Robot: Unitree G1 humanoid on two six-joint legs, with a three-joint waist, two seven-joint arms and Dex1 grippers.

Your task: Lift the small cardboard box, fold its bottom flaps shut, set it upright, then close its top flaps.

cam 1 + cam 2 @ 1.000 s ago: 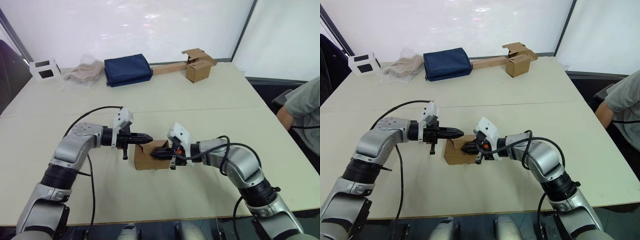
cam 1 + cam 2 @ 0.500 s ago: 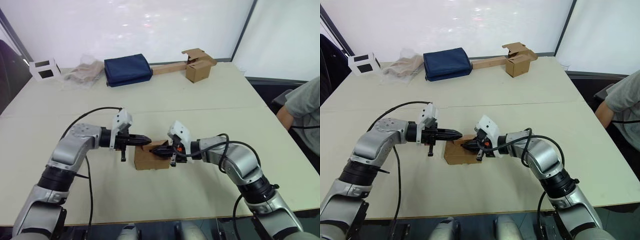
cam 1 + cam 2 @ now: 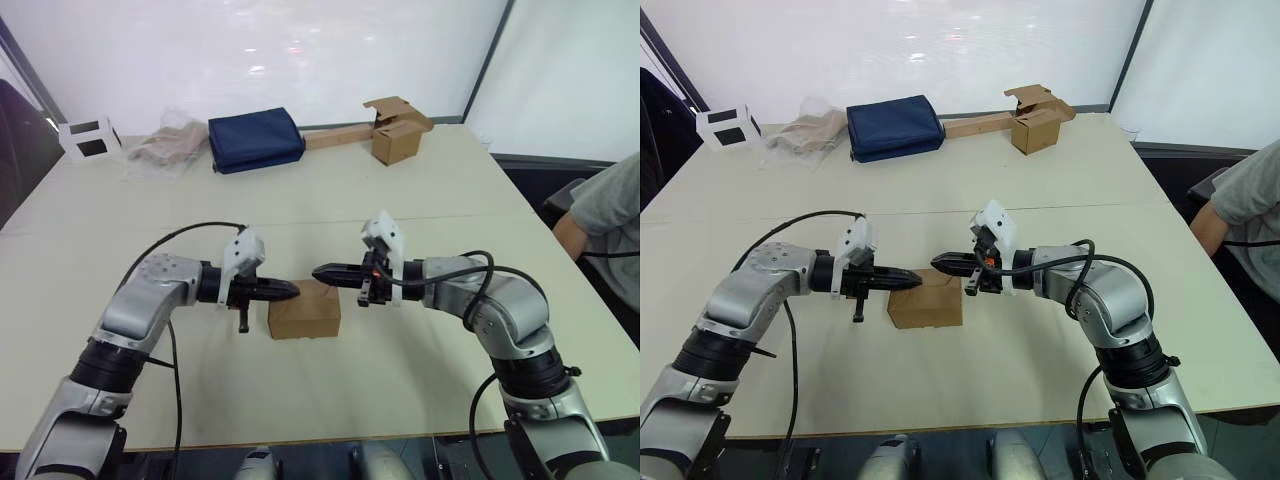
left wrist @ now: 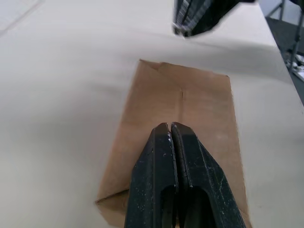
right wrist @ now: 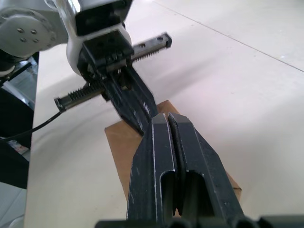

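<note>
Small cardboard box (image 3: pixel 304 311) rests on table (image 3: pixel 420 200) centre, top flaps (image 4: pixel 190 102) folded flat; underside hidden. Left gripper (image 3: pixel 291 290) and right gripper (image 3: pixel 319 271) hover above box, fingers pressed together, empty. Contact with box unclear.

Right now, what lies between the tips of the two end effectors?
Nothing solid: a small gap of air between the left end effector and the right end effector, directly above the small cardboard box, seen in the left eye view.
</note>
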